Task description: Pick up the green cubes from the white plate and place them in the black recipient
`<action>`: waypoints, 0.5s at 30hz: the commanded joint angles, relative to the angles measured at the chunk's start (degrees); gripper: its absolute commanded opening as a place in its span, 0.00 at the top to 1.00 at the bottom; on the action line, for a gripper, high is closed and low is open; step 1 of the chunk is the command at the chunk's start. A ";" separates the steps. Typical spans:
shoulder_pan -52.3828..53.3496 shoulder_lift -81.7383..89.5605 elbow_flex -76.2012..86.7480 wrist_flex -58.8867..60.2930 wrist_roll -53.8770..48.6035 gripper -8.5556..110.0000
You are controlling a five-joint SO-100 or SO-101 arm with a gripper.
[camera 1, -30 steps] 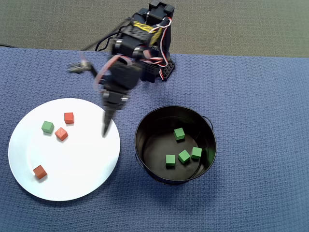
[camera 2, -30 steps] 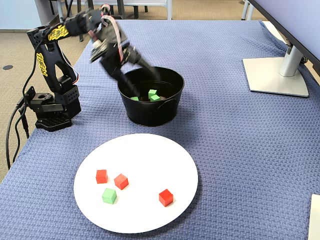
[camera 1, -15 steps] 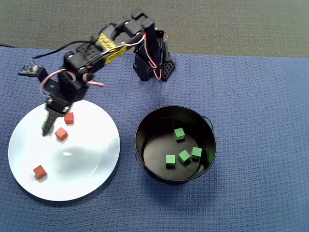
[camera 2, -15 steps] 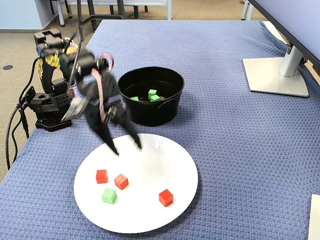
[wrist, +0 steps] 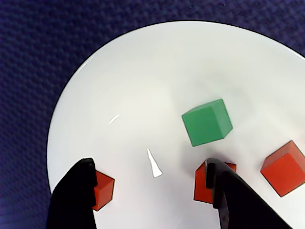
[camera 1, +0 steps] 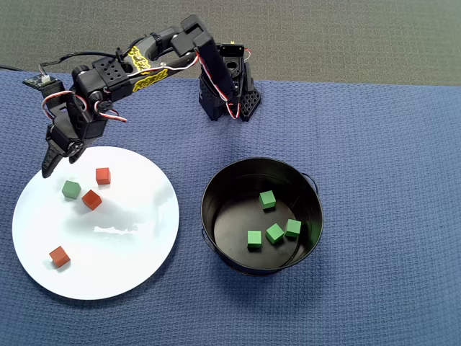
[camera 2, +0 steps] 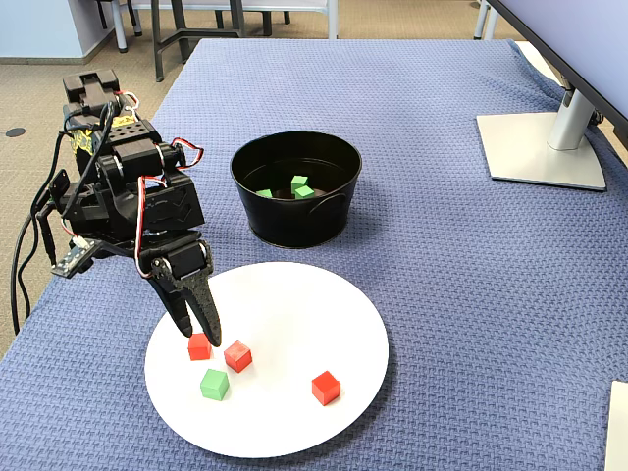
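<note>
One green cube (camera 1: 70,189) lies on the white plate (camera 1: 122,259), near its far left rim. It also shows in the wrist view (wrist: 207,122) and in the fixed view (camera 2: 214,384). Several more green cubes (camera 1: 274,232) lie inside the black bucket (camera 1: 216,180), to the right of the plate. My gripper (camera 1: 54,158) hangs partly open and empty over the plate's far left edge, just above and behind the green cube. In the wrist view my gripper (wrist: 150,191) shows both fingers (wrist: 78,195) partly open, with the cube ahead of them and a little to the right.
Three red-orange cubes (camera 1: 103,175) (camera 1: 91,199) (camera 1: 59,256) lie on the plate, two of them close to the green cube. The arm's base (camera 1: 227,90) stands behind the bucket. A monitor stand (camera 2: 540,147) sits at the right in the fixed view. A blue cloth (camera 1: 374,144) covers the table.
</note>
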 commanded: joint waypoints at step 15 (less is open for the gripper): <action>-0.09 -10.81 -8.61 -1.85 1.14 0.75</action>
